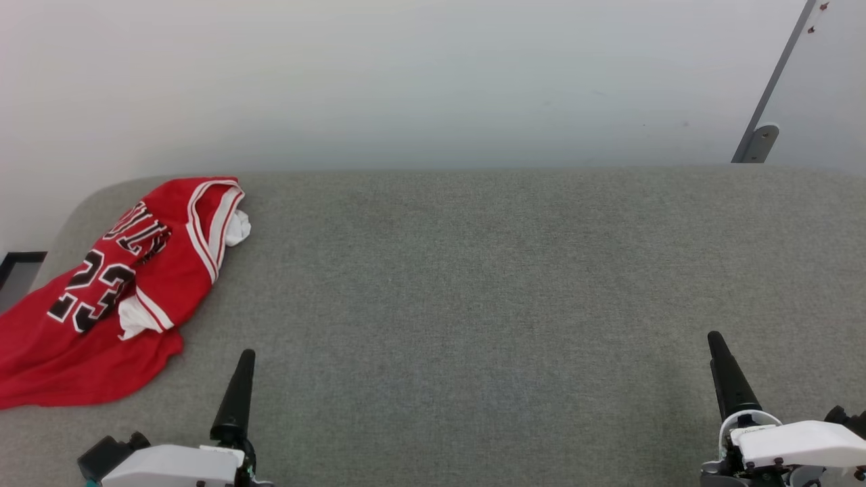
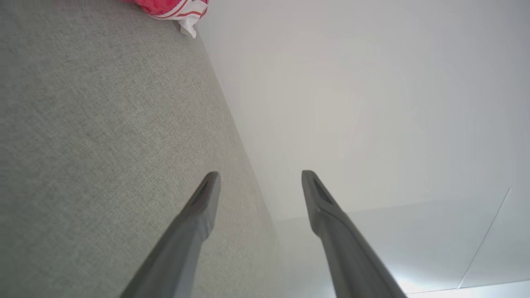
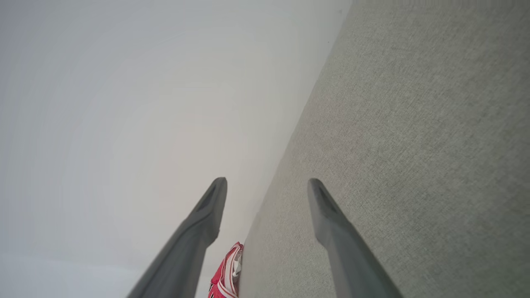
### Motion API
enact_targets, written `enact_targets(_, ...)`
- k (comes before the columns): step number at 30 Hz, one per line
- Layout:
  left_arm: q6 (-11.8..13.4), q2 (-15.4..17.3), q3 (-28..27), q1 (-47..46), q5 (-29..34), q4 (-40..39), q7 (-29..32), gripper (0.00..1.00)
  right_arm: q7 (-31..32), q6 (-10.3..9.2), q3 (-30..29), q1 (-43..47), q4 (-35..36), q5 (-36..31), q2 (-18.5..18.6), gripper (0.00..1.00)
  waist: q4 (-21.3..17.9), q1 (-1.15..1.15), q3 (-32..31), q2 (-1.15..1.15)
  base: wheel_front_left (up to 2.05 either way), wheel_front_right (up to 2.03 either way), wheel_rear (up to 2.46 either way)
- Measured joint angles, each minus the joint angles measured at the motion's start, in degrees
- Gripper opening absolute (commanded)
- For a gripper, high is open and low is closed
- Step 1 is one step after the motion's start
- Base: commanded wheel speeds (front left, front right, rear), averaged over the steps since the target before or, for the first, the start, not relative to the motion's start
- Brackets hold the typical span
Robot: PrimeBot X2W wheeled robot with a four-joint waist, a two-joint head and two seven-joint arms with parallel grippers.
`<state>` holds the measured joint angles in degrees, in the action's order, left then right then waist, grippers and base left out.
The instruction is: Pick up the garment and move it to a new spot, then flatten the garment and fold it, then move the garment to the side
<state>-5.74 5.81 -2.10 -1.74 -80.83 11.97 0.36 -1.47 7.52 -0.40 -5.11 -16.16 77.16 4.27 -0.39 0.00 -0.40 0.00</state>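
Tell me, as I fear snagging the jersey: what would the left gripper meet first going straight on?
Likely the white wall beyond the grey table; the left gripper points clear of the garment, off to its right. Depth unclear.

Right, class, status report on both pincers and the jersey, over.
Left pincer open, empty. Right pincer open, empty. Jersey crumpled at grey surface's left end, untouched. No obstacle seen.

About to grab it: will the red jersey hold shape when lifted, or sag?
Probably floppy: the jersey lies crumpled in soft folds, so it should sag from any pinch point. Likely light, being thin fabric. Its left part seems to hang off the grey table, so pushing might drop it.
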Motion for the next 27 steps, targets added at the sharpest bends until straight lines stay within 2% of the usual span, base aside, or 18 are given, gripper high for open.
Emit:
enact_targets(11, 2.2, 2.4, 2.2, 0.0, 11.0, 0.0, -3.8, 1.0, -2.2, 0.0, 0.4, -0.4, -0.6, -12.9, 0.0, 1.0, -0.1, 0.0, -0.4, 0.0, 0.0, 0.0, 0.0)
enact_targets(27, 3.8, 5.3, 4.6, 0.7, 25.7, 0.3, -6.9, 1.0, -4.9, 0.0, -0.4, -0.8, -1.5, -29.7, -0.1, 1.0, -0.3, 0.0, -1.1, 0.0, 0.0, 0.0, 0.0)
